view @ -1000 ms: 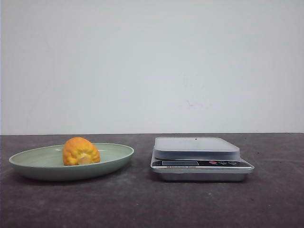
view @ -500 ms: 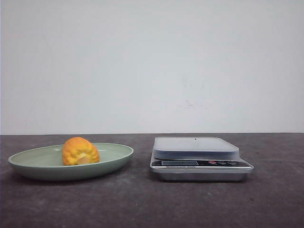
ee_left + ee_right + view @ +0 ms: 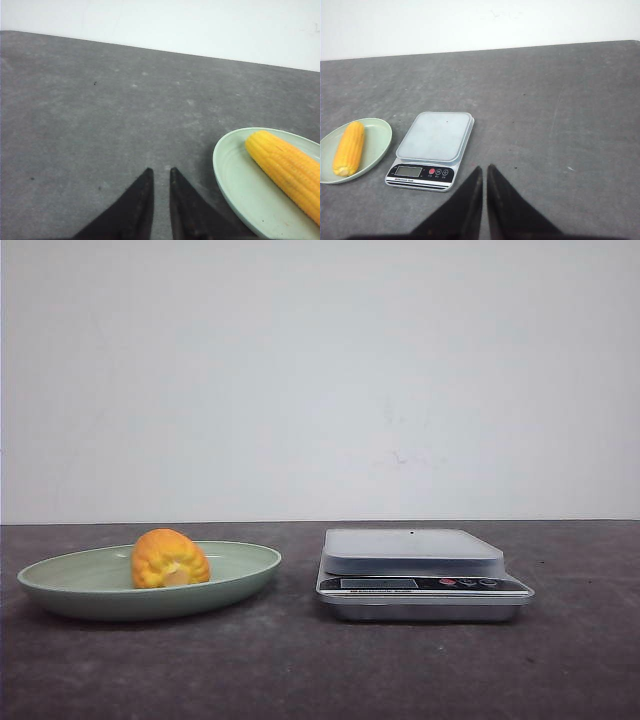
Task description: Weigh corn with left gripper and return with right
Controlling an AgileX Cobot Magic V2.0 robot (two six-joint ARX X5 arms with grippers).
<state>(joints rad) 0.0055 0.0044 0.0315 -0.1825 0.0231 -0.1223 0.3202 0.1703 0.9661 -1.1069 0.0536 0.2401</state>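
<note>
While corn (image 3: 170,559) lies plated, left gripper (image 3: 160,176) pinched, hovering

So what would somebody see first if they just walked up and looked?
The bright yellow corn jumps out first, lying in a pale green plate on the left of the dark table. Next is the silver scale right beside the plate, with nothing on its top. Both black claws, left claw and right claw, hang nearly closed over the table, holding nothing.
</note>
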